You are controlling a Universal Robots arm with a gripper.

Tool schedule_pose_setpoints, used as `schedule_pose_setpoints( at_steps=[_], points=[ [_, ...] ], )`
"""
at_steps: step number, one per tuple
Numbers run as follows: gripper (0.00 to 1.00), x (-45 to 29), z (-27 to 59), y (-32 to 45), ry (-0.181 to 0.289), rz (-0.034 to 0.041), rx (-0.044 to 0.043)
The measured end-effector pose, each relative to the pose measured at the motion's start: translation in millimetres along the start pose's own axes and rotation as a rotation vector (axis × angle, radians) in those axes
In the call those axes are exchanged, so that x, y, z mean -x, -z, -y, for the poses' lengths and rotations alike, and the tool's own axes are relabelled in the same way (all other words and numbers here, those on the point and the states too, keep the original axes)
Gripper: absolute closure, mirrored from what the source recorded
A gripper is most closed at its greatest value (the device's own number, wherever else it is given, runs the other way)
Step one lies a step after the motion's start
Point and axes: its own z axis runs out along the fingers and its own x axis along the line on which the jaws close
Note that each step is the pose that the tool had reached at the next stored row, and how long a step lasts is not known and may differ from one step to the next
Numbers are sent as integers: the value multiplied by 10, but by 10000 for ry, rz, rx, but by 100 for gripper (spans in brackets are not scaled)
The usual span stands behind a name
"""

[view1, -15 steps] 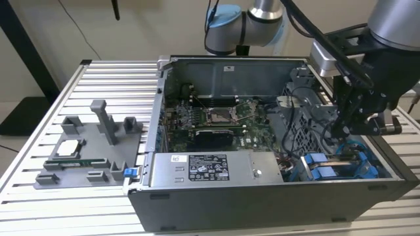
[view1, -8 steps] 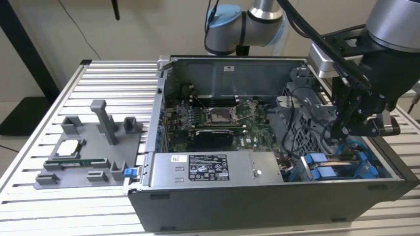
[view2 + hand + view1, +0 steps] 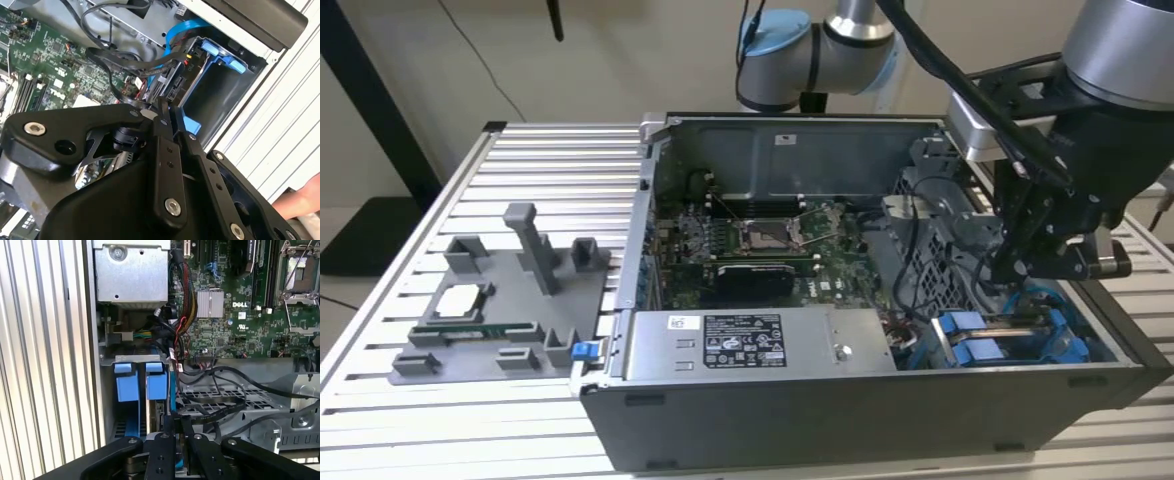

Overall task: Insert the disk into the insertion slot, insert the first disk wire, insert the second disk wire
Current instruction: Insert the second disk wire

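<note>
The insertion slot (image 3: 1014, 335) is the grey cage with blue rails in the case corner at the exterior view's right; its blue tabs (image 3: 135, 385) show in both wrist views. The disk (image 3: 159, 412) sits inside it, edge-on between the rails, with its connector end (image 3: 177, 82) facing the gripper. My gripper (image 3: 1021, 270) hangs just over the cage. Its fingers (image 3: 164, 107) are pressed together, and a flat black disk wire (image 3: 120, 97) runs into the tips. Those tips (image 3: 177, 420) stand right beside the disk's end.
Loose black cables (image 3: 225, 390) and a blue cable (image 3: 175, 30) crowd the space by the cage. The grey power-supply box (image 3: 747, 340) and motherboard (image 3: 761, 235) fill the case. A grey fixture (image 3: 507, 300) lies on the slatted table. A hand (image 3: 300, 200) is outside the case.
</note>
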Motion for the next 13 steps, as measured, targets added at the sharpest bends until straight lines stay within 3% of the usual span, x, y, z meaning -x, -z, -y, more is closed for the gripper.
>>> schedule_pose_setpoints(
  at_steps=[13],
  points=[
    [100,-7,-9,-66,0,-1,0]
  ],
)
